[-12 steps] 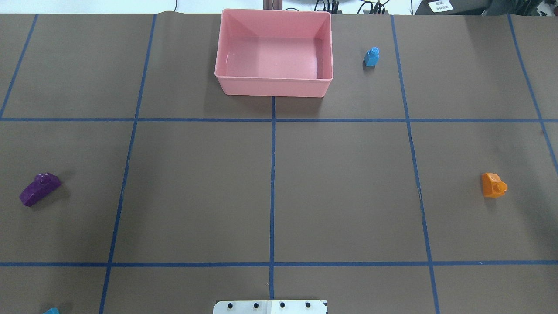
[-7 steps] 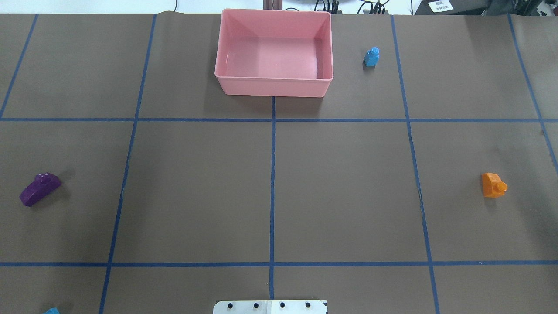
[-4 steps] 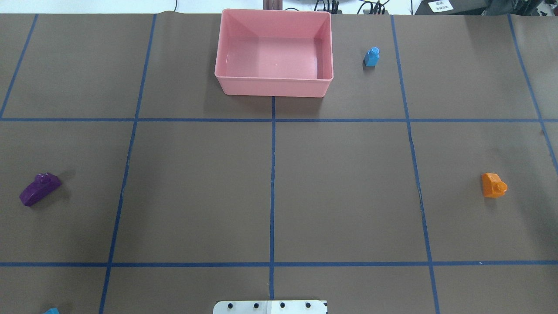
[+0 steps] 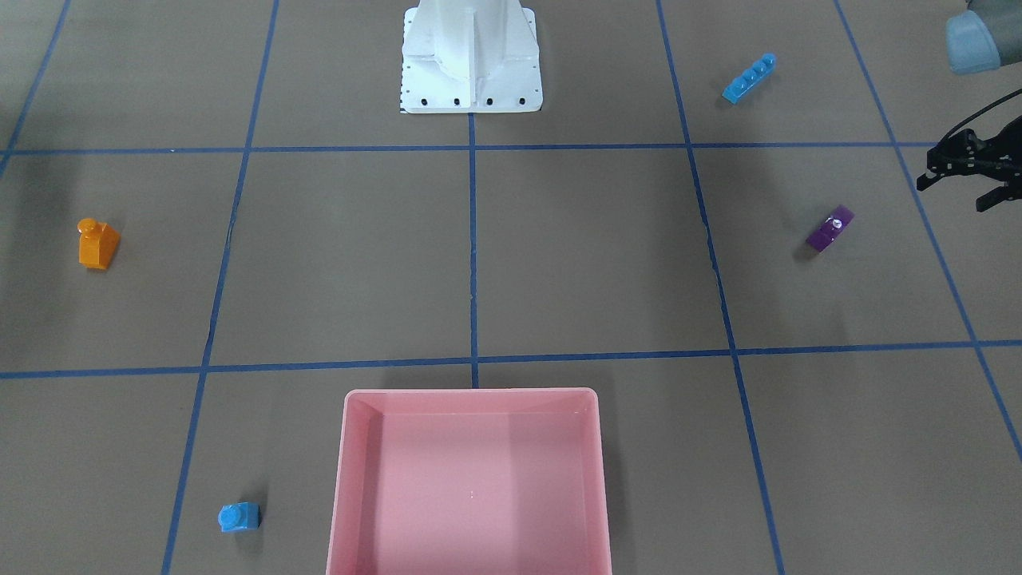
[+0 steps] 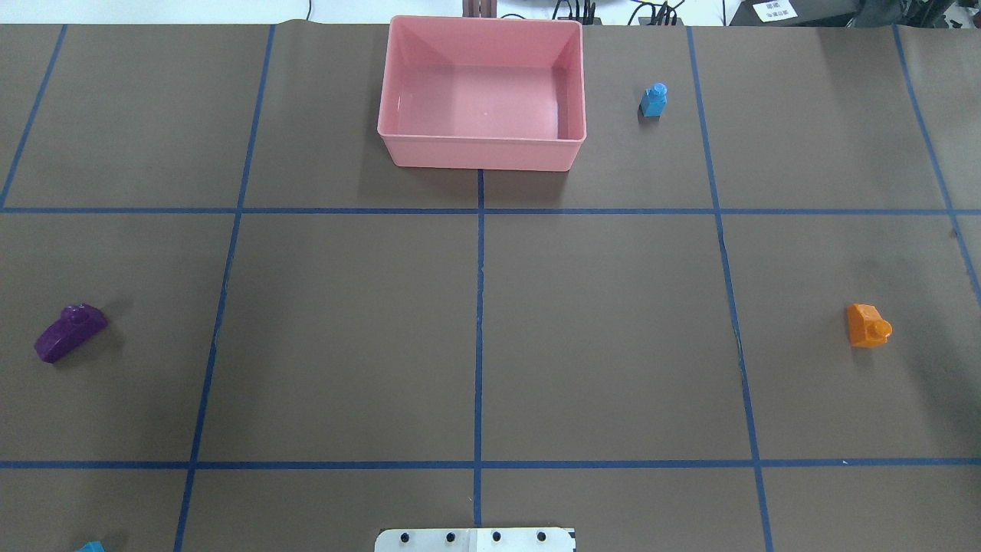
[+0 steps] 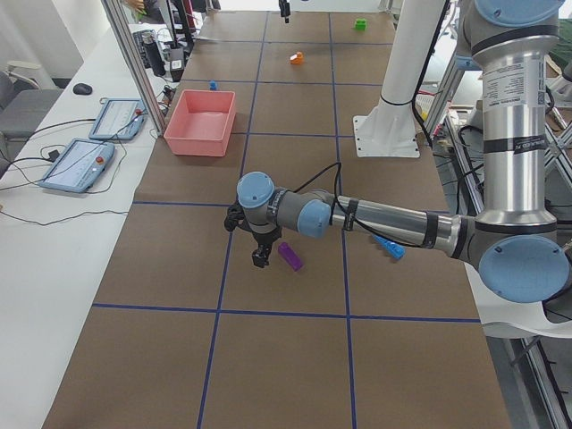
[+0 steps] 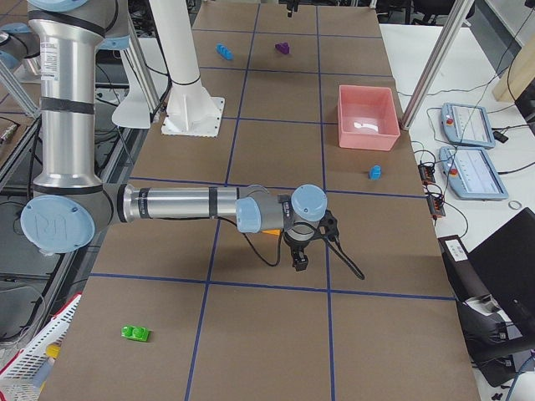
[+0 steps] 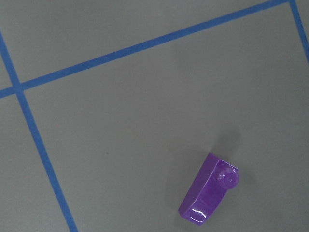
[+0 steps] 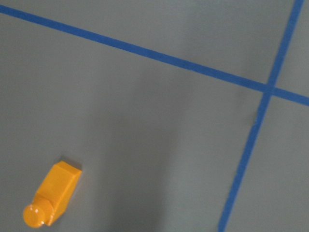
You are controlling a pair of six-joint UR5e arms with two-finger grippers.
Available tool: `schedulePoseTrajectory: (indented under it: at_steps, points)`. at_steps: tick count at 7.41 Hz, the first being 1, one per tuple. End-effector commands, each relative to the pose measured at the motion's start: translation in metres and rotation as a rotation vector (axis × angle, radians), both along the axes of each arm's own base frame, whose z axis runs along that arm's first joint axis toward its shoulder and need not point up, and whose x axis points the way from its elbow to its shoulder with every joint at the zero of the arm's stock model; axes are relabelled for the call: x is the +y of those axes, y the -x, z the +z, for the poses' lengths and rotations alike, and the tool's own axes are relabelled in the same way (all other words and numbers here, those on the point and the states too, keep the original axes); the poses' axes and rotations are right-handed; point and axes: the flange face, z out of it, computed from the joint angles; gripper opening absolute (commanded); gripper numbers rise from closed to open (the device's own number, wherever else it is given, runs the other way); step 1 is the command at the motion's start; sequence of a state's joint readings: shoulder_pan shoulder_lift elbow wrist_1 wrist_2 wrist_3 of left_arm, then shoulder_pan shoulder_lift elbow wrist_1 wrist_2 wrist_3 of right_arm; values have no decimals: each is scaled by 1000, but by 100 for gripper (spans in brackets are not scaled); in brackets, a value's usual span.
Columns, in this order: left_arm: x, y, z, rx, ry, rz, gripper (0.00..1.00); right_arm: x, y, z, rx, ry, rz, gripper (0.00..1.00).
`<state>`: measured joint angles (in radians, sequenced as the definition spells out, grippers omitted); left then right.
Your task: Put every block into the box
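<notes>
Pink box is sitting top centre overhead, small blue block right of it. Purple block is lying far left, orange block far right.

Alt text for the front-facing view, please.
The pink box, bottom centre, is empty; four bricks lie outside: orange brick at left, small blue brick left of the box, long blue brick and purple brick at right. The left gripper hangs near the purple brick.
</notes>
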<state>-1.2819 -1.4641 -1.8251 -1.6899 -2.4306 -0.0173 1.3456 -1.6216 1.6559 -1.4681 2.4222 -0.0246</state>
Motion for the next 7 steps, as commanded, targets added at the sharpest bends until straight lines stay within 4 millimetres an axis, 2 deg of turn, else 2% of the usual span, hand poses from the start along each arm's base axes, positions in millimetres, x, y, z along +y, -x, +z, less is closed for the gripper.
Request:
schedulePoseTrajectory:
  at_steps: [1,2,4,6,7]
  points:
    - [1,-11,-4,5,-17,23,100,-9,99,-27,23,88,12,100]
    - [1,-11,-4,5,-18,23,100,-4,117,-22,53,138,35,100]
    - [1,-11,-8,8,-27,23,100,19,169,-10,157,267,90,100]
    - [-1,-12,-11,10,-34,24,100,26,178,0,174,293,79,100]
    - [-1,-12,-12,10,-36,24,100,27,182,-2,172,295,76,96]
